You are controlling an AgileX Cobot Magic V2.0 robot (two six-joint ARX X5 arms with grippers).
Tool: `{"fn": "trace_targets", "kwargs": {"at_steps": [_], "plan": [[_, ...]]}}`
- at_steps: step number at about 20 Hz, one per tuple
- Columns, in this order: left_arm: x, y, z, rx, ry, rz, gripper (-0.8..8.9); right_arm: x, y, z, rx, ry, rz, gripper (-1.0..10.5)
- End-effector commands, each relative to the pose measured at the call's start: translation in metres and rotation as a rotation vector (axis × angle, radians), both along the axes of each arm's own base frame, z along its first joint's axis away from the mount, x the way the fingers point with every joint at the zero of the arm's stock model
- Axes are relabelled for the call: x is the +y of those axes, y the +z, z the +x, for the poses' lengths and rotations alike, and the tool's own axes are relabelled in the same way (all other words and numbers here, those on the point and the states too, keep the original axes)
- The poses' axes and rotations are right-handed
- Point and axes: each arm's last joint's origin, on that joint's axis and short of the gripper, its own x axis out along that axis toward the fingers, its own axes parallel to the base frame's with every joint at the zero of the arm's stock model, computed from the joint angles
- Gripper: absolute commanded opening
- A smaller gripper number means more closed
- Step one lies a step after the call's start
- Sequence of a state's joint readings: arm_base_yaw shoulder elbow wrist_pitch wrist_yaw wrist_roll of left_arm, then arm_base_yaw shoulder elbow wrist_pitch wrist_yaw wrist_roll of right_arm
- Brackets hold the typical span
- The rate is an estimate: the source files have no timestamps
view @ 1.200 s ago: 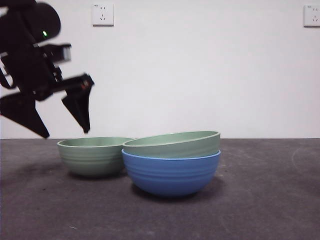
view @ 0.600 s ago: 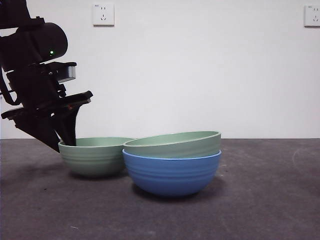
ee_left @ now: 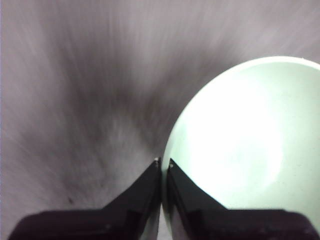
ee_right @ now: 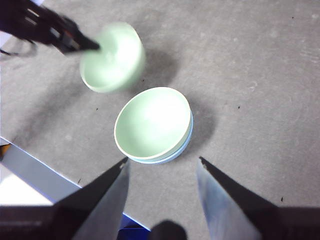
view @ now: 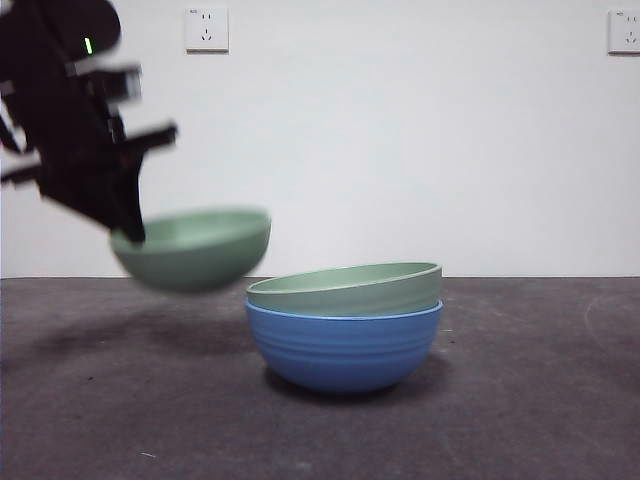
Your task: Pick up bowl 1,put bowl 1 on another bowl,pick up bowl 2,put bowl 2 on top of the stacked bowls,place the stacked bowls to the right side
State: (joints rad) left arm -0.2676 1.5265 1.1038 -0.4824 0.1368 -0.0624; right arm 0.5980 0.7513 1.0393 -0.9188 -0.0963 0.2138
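Green bowl 2 (view: pixel 192 249), mouth up, hangs tilted, rim pinched by left end effector (ee_left: pixel 163 164).

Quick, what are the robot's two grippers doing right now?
Left gripper: shut on the rim of the green bowl, holding it in the air.
Right gripper: open, holding nothing, off to the side of the stacked bowls.

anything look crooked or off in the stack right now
Yes, slightly: the green bowl nested in the blue bowl sits tilted, its rim higher on one side in the front view rather than level. Nothing looks spilled or damaged. The second green bowl is in the air, pinched at its rim by the left gripper.
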Motion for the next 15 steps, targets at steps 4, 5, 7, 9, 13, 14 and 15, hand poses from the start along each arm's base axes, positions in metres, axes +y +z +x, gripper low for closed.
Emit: {"fn": "trace_targets", "kwargs": {"at_steps": [4, 5, 7, 9, 13, 14, 15], "plan": [[-0.021, 0.037, -0.036, -0.073, -0.152, -0.077, -0.08, 0.0, 0.0, 0.0, 0.0, -0.005, 0.005, 2.2], [-0.031, 0.037, -0.041, -0.067, -0.187, -0.08, -0.08, 0.0, 0.0, 0.0, 0.0, -0.005, 0.006, 2.2], [-0.052, 0.033, -0.046, -0.059, -0.255, -0.08, -0.08, 0.0, 0.0, 0.0, 0.001, -0.003, 0.006, 2.2], [-0.07, 0.03, -0.049, -0.079, -0.279, -0.076, -0.08, 0.0, 0.0, 0.0, 0.002, -0.003, 0.006, 2.2], [-0.089, 0.015, -0.045, -0.065, -0.307, -0.069, -0.08, 0.0, -0.001, 0.0, 0.016, -0.008, 0.004, 2.2], [-0.092, 0.009, -0.042, -0.04, -0.302, -0.066, -0.08, 0.0, -0.001, 0.0, 0.017, -0.008, 0.004, 2.2], [-0.096, 0.002, -0.038, -0.017, -0.304, -0.056, -0.08, 0.0, -0.001, 0.0, 0.017, -0.008, 0.004, 2.2]]}}
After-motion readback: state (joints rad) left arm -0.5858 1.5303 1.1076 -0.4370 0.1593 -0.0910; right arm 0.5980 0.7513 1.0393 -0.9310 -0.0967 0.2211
